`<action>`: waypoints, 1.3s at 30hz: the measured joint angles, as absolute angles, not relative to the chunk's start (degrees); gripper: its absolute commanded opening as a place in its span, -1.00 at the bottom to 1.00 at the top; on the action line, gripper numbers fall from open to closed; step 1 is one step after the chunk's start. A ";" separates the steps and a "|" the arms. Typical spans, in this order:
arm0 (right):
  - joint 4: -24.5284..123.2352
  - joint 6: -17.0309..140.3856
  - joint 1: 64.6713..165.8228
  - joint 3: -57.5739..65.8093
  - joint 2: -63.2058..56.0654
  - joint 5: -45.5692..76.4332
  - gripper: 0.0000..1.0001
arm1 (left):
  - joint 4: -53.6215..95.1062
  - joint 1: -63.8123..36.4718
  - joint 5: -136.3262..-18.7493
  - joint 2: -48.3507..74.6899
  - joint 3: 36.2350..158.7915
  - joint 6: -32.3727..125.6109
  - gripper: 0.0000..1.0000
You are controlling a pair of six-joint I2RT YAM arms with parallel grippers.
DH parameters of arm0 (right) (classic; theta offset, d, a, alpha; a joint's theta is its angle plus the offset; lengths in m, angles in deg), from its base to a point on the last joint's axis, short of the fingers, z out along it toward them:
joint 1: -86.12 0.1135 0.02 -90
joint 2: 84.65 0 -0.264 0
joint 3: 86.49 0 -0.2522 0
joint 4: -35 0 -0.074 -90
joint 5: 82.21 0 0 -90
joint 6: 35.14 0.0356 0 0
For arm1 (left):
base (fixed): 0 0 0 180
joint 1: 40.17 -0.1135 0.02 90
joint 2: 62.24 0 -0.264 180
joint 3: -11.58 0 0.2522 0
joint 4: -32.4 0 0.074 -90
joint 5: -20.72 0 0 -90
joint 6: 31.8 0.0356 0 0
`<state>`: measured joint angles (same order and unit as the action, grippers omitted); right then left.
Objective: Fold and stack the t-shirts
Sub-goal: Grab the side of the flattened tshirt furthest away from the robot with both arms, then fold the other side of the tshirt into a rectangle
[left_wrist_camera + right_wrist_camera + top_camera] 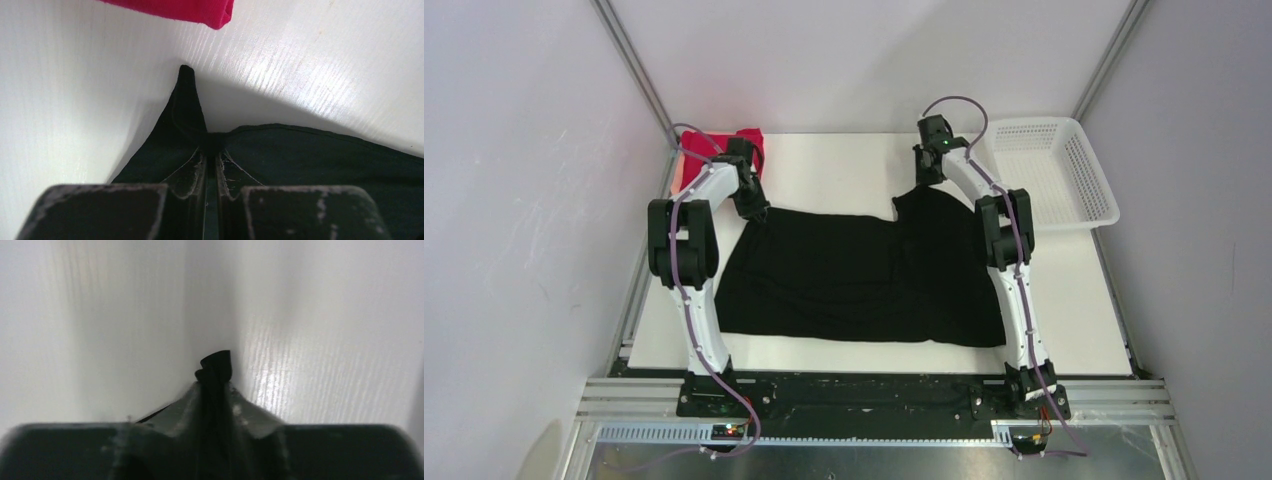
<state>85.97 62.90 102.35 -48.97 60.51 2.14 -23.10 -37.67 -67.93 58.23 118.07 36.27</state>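
The black t-shirt [854, 275] lies spread flat across the middle of the white table [844, 160], its long axis running left to right and one flap reaching toward the far edge. The left gripper [212, 150] pinches its far-left corner, fingers nearly together. The right gripper [215, 382] is clamped on a small black fold (far right). The red t-shirt [714, 150] sits folded at the far-left corner, and a white mesh basket [1089, 170] stands far right.

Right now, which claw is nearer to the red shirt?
Left. The left claw pinches a corner of the black shirt just short of the red shirt; the right claw grips another corner, far over by the basket.
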 measured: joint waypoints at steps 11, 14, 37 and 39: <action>81.42 59.66 103.40 -35.66 51.14 -0.09 -1.00 | -23.08 -37.65 -67.80 58.21 118.05 35.68 -0.87; 78.21 59.11 104.58 -25.70 42.90 0.09 -1.00 | -23.08 -37.45 -67.10 58.03 117.94 35.26 -0.91; 73.77 64.36 114.85 11.70 -1.08 -5.64 -1.00 | -11.82 -34.06 -59.80 33.35 89.68 30.58 -0.85; 74.67 65.21 115.00 13.65 -4.03 -5.95 -1.00 | -10.57 -34.06 -59.56 31.67 87.36 30.01 -0.84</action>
<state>74.67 65.21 115.00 13.65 -4.03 -5.95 -10.57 -34.06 -59.56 31.67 87.36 30.01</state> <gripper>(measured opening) 0.022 0.072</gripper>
